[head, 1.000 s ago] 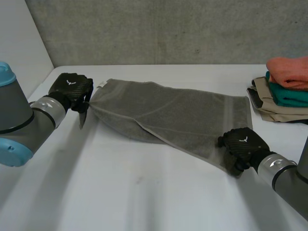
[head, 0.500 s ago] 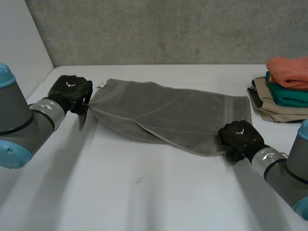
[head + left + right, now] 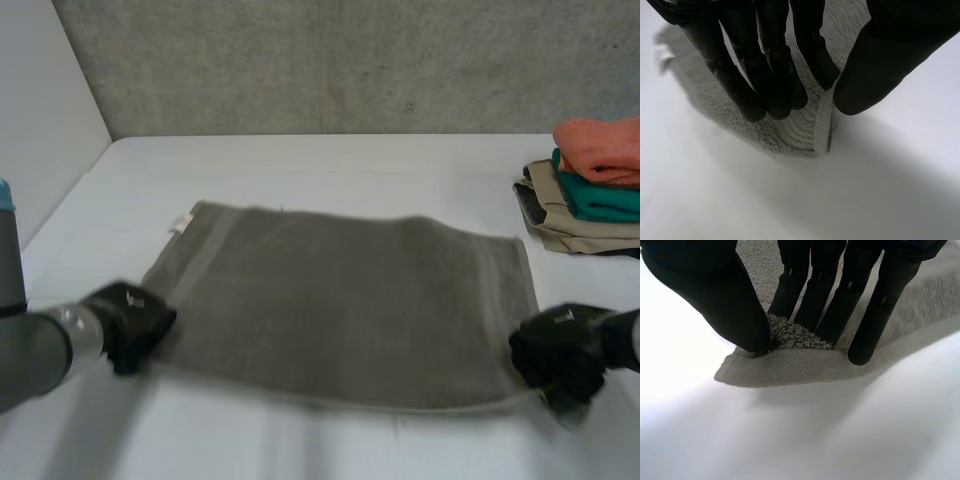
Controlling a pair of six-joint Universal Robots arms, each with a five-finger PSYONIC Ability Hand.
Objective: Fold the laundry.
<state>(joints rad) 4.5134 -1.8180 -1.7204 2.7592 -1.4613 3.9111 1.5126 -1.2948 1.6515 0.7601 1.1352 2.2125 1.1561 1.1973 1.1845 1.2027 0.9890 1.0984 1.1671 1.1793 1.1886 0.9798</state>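
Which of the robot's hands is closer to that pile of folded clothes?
Right. The right hand pinches the grey towel at the pile's end; the left hand pinches its opposite end.

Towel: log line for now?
towel spread out | left robot hand pinches near-left corner | right robot hand pinches near-right corner | unfolded

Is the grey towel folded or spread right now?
Spread: the towel is stretched open as one rectangle over the table, with the left hand and right hand each pinching a near corner.
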